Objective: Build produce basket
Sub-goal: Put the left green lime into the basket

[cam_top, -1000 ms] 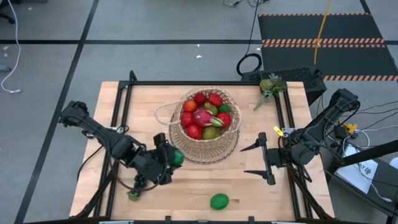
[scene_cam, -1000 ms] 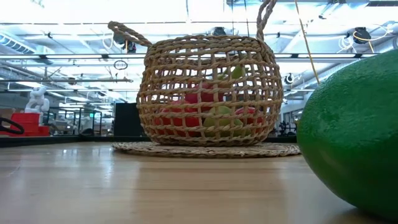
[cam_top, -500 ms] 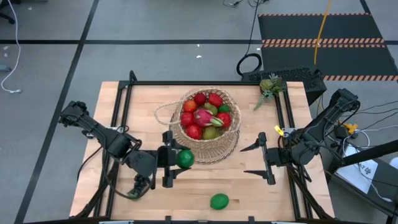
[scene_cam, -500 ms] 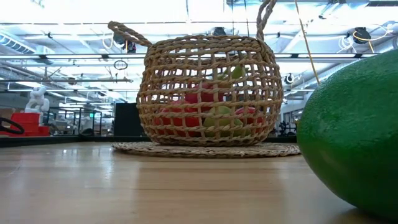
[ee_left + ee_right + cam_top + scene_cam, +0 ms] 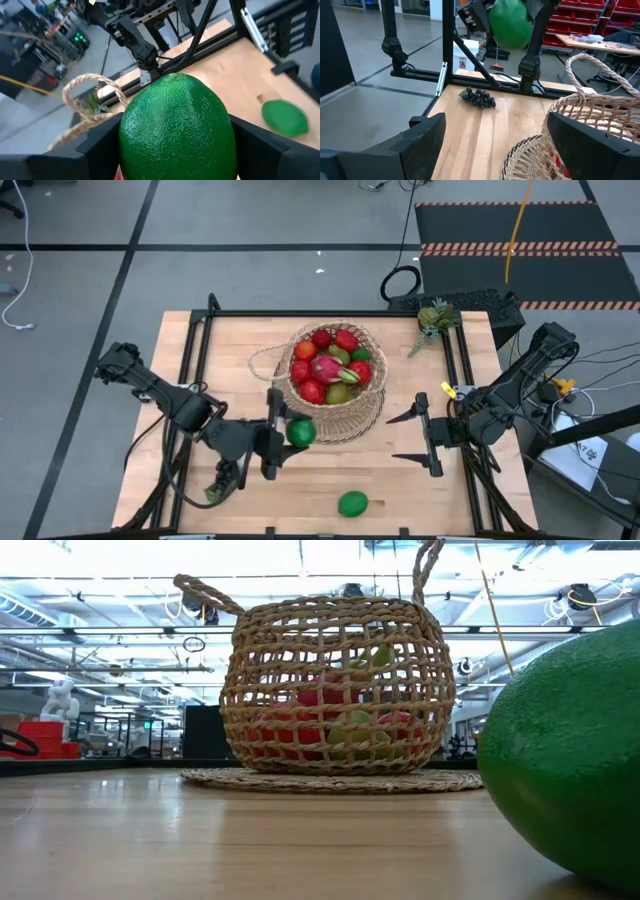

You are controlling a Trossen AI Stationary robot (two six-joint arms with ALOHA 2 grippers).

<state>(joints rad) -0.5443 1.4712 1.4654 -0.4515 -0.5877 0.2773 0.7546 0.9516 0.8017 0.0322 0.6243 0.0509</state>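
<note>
Lime [image 5: 301, 432] is now pinched between the fingers of the left gripper [image 5: 288, 433] and hangs just beside the near wall of the basket [image 5: 352, 423]. A second ago this gripper was lower and further from the basket, so the lime has moved up toward the rim; I judge the drop comes next. Right gripper [image 5: 428, 438] waits spread, unchanged. Grapes [image 5: 478, 97] and another lime [image 5: 352, 503] lie on the table [image 5: 400, 490].

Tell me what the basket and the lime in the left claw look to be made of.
Basket: tan woven wicker or straw, matte; open lattice shows the fruit inside. Lime, held in the left claw: probably moulded plastic or foam; uniform bright green, pebbled skin with slight sheen.
</note>
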